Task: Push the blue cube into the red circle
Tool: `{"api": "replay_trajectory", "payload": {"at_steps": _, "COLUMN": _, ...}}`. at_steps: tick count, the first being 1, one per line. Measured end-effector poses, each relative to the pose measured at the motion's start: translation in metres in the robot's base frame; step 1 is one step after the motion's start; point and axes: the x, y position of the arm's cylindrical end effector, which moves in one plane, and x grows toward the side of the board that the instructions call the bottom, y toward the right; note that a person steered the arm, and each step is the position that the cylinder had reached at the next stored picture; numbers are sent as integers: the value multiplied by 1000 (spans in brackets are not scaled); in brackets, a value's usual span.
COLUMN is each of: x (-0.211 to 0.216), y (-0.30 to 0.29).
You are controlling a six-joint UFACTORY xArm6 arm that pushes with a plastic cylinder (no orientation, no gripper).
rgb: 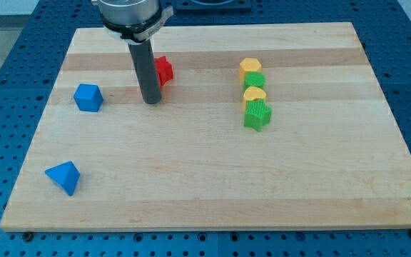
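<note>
The blue cube (88,98) sits near the board's left edge, in the upper half of the view. A red block (163,70) lies to its right, partly hidden behind my rod; its shape is hard to make out. My tip (151,101) rests on the board just below and left of the red block, about a hand's width to the right of the blue cube. The tip touches neither block as far as I can tell.
A second blue block (63,177), wedge-like, lies at the lower left. On the right, a column of blocks: yellow (250,67), green (254,81), yellow (254,94), green star-like (257,115). The wooden board (205,185) ends at blue table edges.
</note>
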Motion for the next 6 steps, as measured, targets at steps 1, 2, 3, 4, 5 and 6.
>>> {"api": "replay_trajectory", "payload": {"at_steps": 1, "x": 27, "y": -1}}
{"api": "replay_trajectory", "payload": {"at_steps": 2, "x": 47, "y": -21}}
{"api": "replay_trajectory", "payload": {"at_steps": 3, "x": 48, "y": -65}}
{"api": "replay_trajectory", "payload": {"at_steps": 4, "x": 48, "y": -113}}
{"api": "replay_trajectory", "payload": {"at_steps": 5, "x": 48, "y": -162}}
{"api": "replay_trajectory", "payload": {"at_steps": 6, "x": 39, "y": -192}}
